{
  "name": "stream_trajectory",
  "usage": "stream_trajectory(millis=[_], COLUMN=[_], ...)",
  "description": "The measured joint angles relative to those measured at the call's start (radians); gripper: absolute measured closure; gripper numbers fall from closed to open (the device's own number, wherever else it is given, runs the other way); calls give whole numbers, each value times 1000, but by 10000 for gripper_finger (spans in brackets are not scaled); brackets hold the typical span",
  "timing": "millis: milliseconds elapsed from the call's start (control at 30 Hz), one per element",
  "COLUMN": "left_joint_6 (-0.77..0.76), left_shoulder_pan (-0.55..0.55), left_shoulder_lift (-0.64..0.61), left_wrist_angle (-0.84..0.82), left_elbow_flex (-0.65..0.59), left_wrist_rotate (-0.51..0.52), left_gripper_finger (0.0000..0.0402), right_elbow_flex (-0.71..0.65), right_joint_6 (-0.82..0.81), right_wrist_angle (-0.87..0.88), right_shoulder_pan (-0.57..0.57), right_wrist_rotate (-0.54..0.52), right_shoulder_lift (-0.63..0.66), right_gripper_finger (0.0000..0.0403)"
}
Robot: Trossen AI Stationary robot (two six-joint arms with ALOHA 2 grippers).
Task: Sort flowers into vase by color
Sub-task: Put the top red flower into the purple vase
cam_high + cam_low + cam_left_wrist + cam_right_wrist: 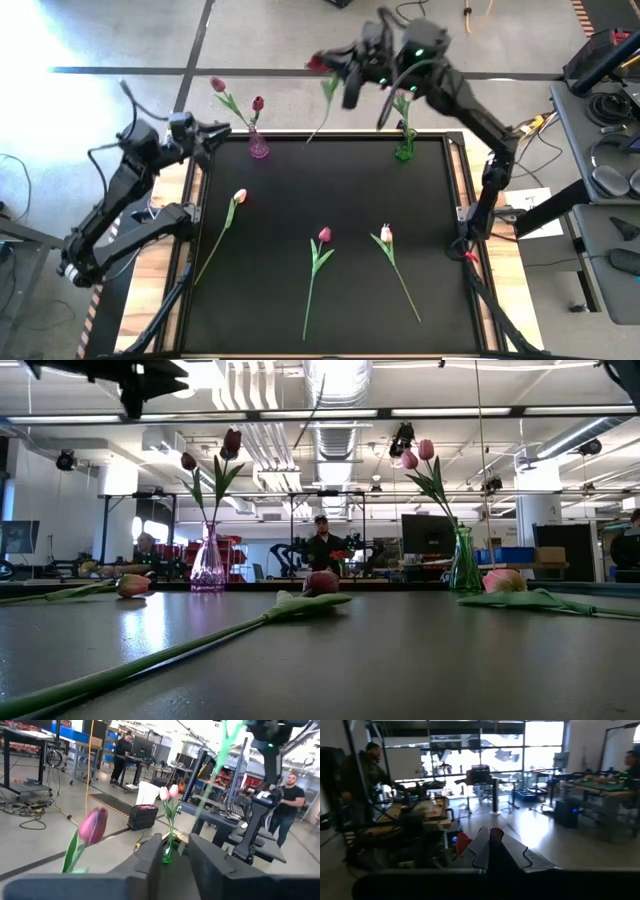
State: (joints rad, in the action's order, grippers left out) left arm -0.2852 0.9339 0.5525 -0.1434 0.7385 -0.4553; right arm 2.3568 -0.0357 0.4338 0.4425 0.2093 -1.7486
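Observation:
My right gripper [340,72] is raised beyond the table's far edge, between the two vases, shut on a dark magenta tulip [316,62]. The pink vase [258,146] at the far left holds two magenta tulips [231,442]. The green vase [404,150] at the far right holds pale tulips [425,450]. Lying flat on the black mat are a pale tulip [239,196], a magenta tulip [324,235] and another pale tulip [386,233]. My left gripper [222,128] is moving and opening just left of the pink vase, touching nothing. My right gripper pinches the magenta tulip between its two fingers, close under the head [462,843], which shows beside the fingers [482,845]. The fingers point level toward the table's left. The tulip is lifted clear, and its stem [320,115] hangs slanting down below the hold.
The black mat [330,180] has free room in its middle and far half. Its raised edge [455,200] runs down the right side. People stand at benches [322,545] in the room behind. A desk with gear [605,120] stands to the right of the table.

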Motion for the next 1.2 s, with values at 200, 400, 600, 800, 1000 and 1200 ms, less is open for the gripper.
stream_trajectory(millis=[200,400,600,800,1000,1200], left_joint_6=[131,245,280,283,302,333], left_shoulder_pan=[-68,-203,-303,-342,-356,-380], left_shoulder_lift=[188,338,463,596,689,725], left_wrist_angle=[-63,-70,-78,-122,-161,-161], left_elbow_flex=[176,318,429,547,636,683], left_wrist_rotate=[-8,0,20,46,47,46], left_gripper_finger=[261,233,235,235,236,268], right_elbow_flex=[0,-1,-1,-1,-1,-1], right_joint_6=[-17,-35,-58,-59,-68,-71], right_wrist_angle=[-100,-177,-188,-195,-233,-239], right_shoulder_pan=[-73,-89,-89,-92,-91,-94], right_wrist_rotate=[-10,-11,-11,-12,-12,-11], right_shoulder_lift=[-65,-118,-131,-135,-135,-135], right_gripper_finger=[390,390,390,390,390,390])
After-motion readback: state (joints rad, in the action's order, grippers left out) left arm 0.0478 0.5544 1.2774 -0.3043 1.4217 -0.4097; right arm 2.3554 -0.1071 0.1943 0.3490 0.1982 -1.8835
